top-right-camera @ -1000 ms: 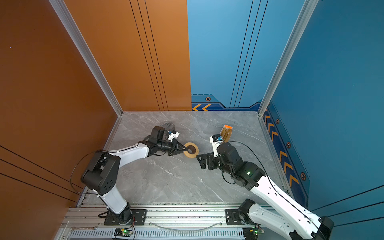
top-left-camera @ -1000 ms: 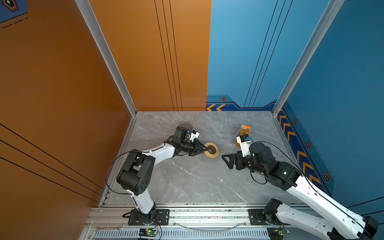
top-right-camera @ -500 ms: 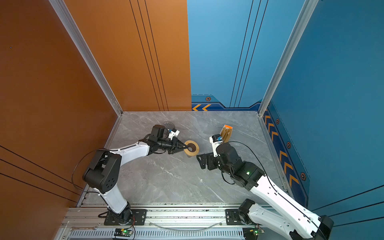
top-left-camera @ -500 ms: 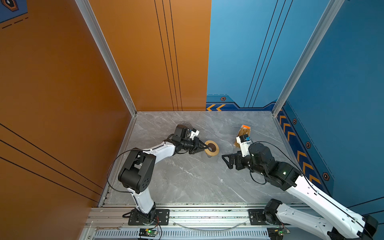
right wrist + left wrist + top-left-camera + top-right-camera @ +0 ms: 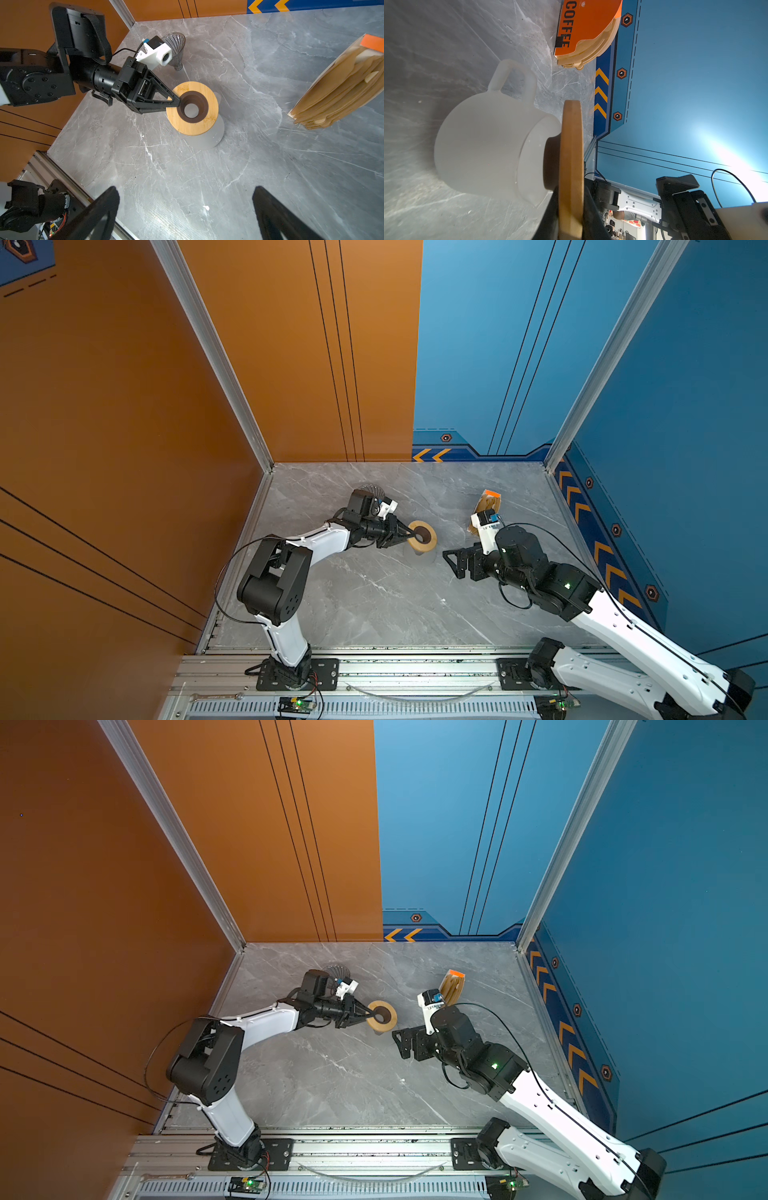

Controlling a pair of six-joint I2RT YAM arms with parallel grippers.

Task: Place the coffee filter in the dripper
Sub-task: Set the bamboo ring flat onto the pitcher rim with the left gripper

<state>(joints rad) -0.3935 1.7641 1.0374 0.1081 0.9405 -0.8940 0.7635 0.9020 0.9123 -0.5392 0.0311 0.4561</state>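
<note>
Dripper (image 5: 175,44) sits far left, half hidden behind my left gripper (image 5: 176,101), which pinches the wooden ring (image 5: 199,124) atop the jug (image 5: 483,145). Right gripper (image 5: 186,192) spread wide, holding nothing; filter stack (image 5: 340,87) far right.

Marble table (image 5: 374,605): dripper (image 5: 175,48), jug (image 5: 483,141), filter stack (image 5: 340,87)

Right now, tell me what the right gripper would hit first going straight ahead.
Probably the white jug carrying the wooden ring, lined up ahead of the open right gripper; depth is hard to judge.
</note>
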